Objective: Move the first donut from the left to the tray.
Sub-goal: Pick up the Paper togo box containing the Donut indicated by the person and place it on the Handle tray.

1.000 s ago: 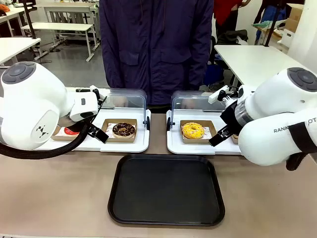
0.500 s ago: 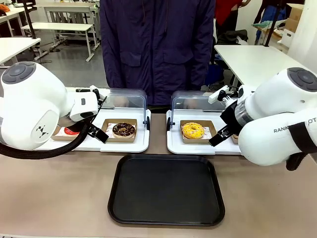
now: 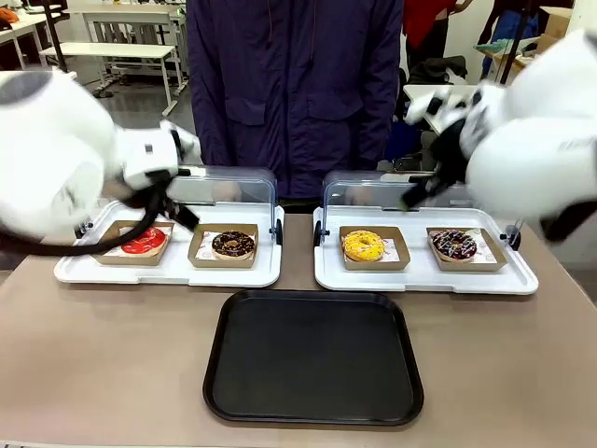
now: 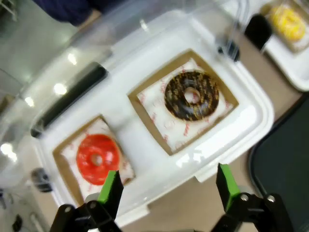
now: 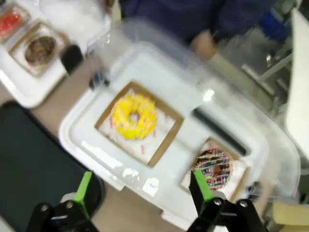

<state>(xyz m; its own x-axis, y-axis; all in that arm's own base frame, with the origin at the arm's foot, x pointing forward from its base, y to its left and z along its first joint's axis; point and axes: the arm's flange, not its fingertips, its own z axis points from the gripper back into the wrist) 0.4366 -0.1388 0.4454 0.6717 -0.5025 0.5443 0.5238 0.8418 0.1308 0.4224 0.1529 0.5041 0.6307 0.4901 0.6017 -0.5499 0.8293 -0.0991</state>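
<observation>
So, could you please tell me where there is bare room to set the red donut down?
The black tray is bare. The table is free on either side of it. The left white tray, holding the red donut, and the right white tray behind are crowded.

This looks like a robotics lab or test room set up as a mock bakery counter, not a real shop. Two white jointed robot arms, one on the left (image 3: 51, 168) and one on the right (image 3: 536, 140), flank a plain grey-brown table (image 3: 103, 364). A person in a dark blue coat (image 3: 294, 93) stands at its far side. On the table are two white plastic trays with clear domed lids, left (image 3: 168, 276) and right (image 3: 420, 282), holding donuts in brown cardboard holders, and nearer, a large flat black plastic tray (image 3: 312, 359). Far behind are bare white work tables (image 3: 117, 49) on a grey floor (image 3: 140, 117) and, far right, a cardboard box (image 3: 558, 21).
</observation>
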